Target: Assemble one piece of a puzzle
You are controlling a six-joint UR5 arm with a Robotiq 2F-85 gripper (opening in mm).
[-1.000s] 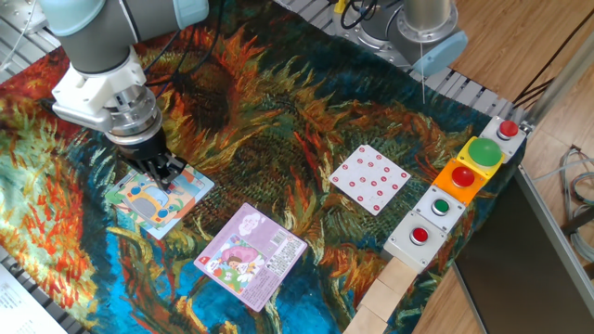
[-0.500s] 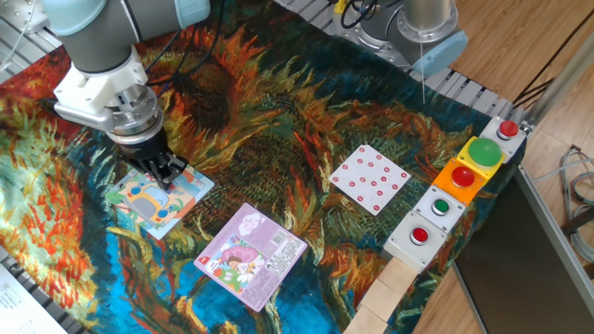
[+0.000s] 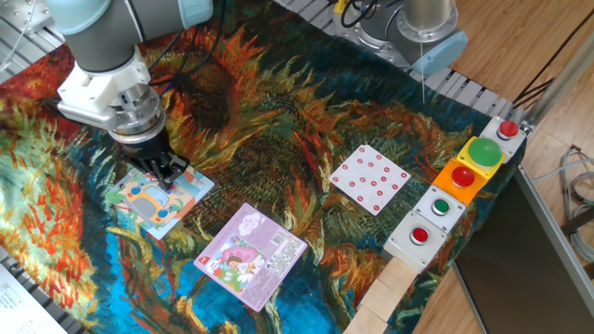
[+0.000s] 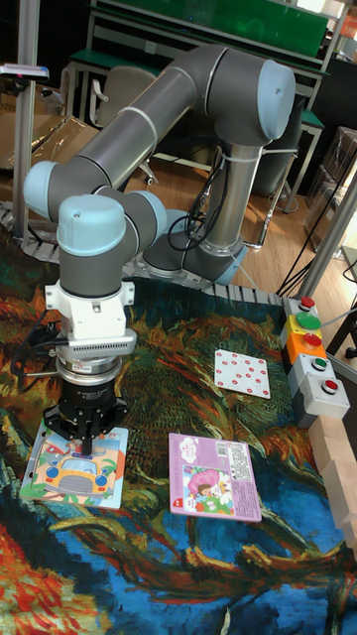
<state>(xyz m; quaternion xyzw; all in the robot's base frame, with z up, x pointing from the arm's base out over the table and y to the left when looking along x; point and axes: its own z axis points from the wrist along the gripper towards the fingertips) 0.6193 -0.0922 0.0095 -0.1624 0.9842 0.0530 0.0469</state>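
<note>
The gripper (image 3: 170, 176) is low over the top edge of the puzzle (image 3: 153, 200), which lies just left of the purple puzzle (image 3: 251, 255); I cannot tell if its fingers hold anything

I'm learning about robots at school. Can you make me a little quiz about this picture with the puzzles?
1. True or false: the gripper is over the purple puzzle.
2. How many buttons are on the button boxes at the table's edge? A) two B) five C) eight
3. Fill in: the white card has ___ dots.

Key:
1. False. It is over the puzzle with the yellow car.
2. B, five: three red and two green.
3. Red.
</note>
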